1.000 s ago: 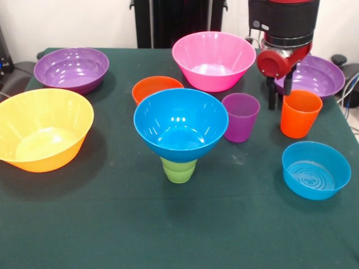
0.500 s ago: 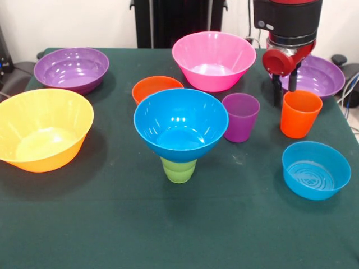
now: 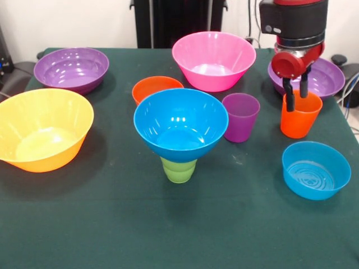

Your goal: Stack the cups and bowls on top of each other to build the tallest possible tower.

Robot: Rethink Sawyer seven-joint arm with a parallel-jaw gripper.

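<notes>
We see the gripper (image 3: 296, 96) now directly over the orange cup (image 3: 300, 115), having shifted from a spot just beside the cup's 9 o'clock side a second ago toward 3 o'clock and a little down the picture. Its two black fingers (image 3: 289, 100) stand narrowly apart, one dipping at the cup's near rim on the 9 o'clock side and the other over the mouth; we cannot tell whether either is touching the plastic, and nothing is held. The orange cup stands upright on the bench (image 3: 101, 224), unmoved, just in front of the wide purple bowl (image 3: 322, 75) at the 2 o'clock part of the bench. The rest matches the earlier frames: the medium blue bowl (image 3: 180, 123) sits upright on the upright green cup (image 3: 179, 170) at the centre, making the tower's first two levels; the purple cup (image 3: 240, 116) is just beside it at 3 o'clock, the small orange bowl (image 3: 156, 87) behind it at 11 o'clock. The pink bowl (image 3: 213, 59) is at 12 o'clock, the other purple bowl (image 3: 71, 68) at 10 o'clock, the yellow-orange bowl (image 3: 42, 129) at 9 o'clock, and the small shallow blue bowl (image 3: 316, 170) at 4 o'clock.
</notes>
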